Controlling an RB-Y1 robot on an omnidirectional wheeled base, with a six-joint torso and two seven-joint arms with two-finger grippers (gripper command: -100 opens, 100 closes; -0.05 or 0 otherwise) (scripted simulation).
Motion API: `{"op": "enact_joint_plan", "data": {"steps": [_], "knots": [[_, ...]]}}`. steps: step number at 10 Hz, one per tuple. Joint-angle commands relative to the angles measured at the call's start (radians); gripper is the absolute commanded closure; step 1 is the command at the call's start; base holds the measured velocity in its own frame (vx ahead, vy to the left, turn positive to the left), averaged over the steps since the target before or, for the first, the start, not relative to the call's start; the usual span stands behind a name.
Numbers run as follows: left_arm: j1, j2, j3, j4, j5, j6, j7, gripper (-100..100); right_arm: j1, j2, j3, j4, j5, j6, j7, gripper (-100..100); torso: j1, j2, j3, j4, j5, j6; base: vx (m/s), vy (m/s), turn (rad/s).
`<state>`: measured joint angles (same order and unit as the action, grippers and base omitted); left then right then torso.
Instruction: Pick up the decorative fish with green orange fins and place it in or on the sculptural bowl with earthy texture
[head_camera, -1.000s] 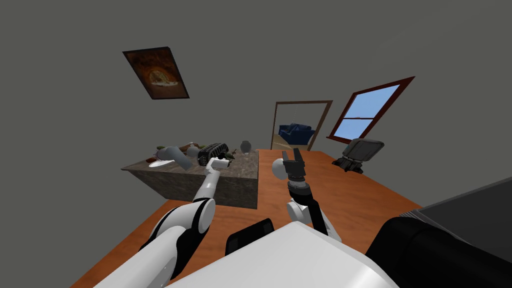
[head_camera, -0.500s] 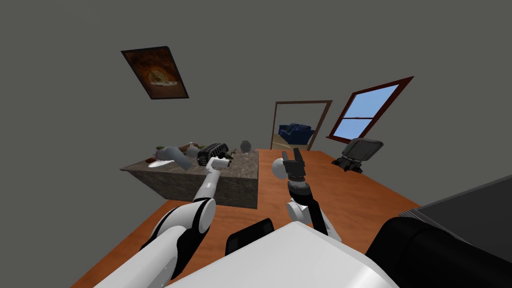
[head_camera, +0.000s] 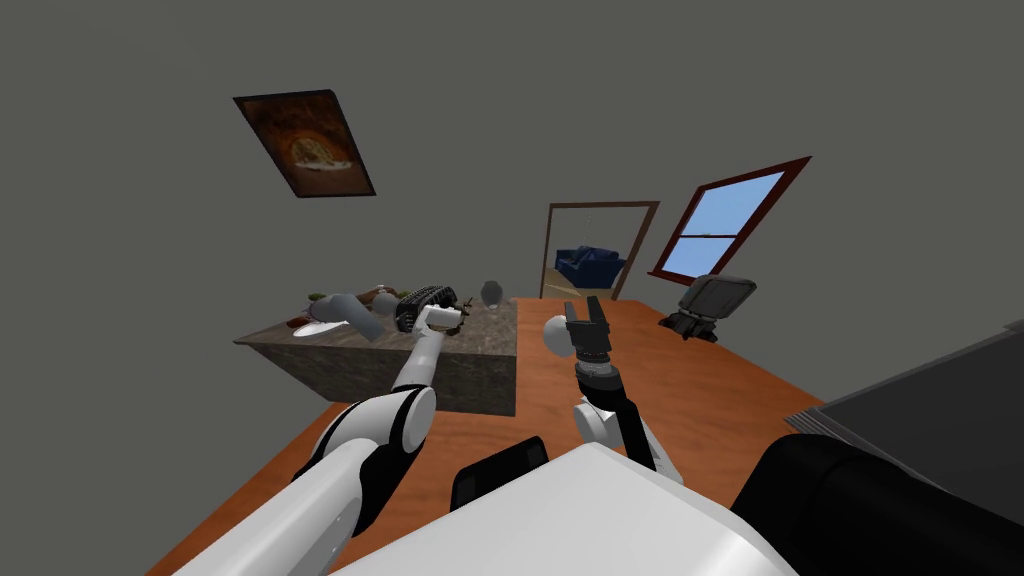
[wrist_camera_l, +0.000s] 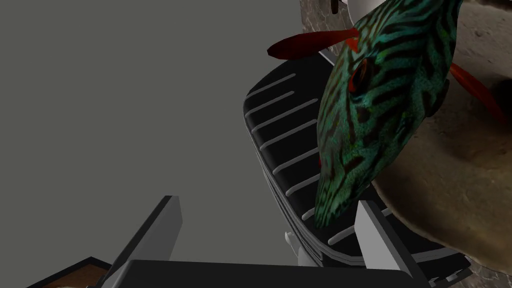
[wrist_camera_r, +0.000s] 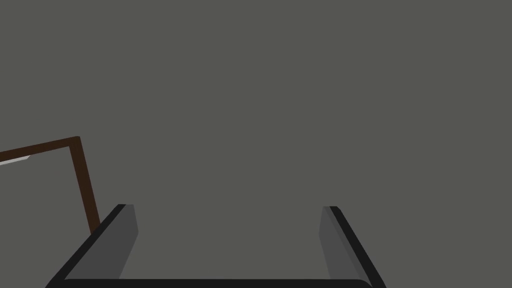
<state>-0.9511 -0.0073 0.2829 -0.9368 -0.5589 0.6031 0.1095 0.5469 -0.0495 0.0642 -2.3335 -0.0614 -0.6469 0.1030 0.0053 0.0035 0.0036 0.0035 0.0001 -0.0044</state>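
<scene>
Dim, flat, even light; bright window (head_camera: 728, 222); wide-lens splay at corners.

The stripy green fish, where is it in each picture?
Head view: the fish is a tiny speck at the left gripper's tip, on the table.
Left wrist view: the fish is big, its nose by one of the open fingers, beside the tan bowl.
Right wrist view: the right gripper, open, points elsewhere.
Shared landmark: the black ribbed object next to the fish.

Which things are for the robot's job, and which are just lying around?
For the job: fish, tan bowl, left gripper, open.
Lying about: black ribbed thing, grey vase, chair.
</scene>
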Motion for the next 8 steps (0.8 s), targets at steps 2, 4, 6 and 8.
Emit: {"op": "enact_joint_plan", "data": {"steps": [2, 4, 6, 8], "knots": [[-0.011, -0.003, 0.002, -0.004, -0.003, 0.015, -0.001, -100, 0.0, 0.0, 0.0, 0.0, 0.0, 0.0, 0.0, 0, 0.0, 0.0, 0.0, 0.0, 0.0, 0.0, -0.006, 0.022, -0.013], [-0.012, -0.004, 0.002, -0.005, -0.003, 0.018, -0.001, 0, 0.0, 0.0, 0.0, 0.0, 0.0, 0.0, 0.0, 0, -0.002, 0.0, 0.0, 0.0, 0.0, 0.0, 0.0, 0.0, 0.0], [-0.012, -0.004, 0.002, -0.005, -0.003, 0.018, -0.001, 0, 0.0, 0.0, 0.0, 0.0, 0.0, 0.0, 0.0, 0, -0.002, 0.0, 0.0, 0.0, 0.0, 0.0, 0.0, 0.0, 0.0], [-0.012, -0.004, 0.002, -0.005, -0.003, 0.018, -0.001, 0, 0.0, 0.0, 0.0, 0.0, 0.0, 0.0, 0.0, 0, -0.002, 0.0, 0.0, 0.0, 0.0, 0.0, 0.0, 0.0, 0.0]]}}
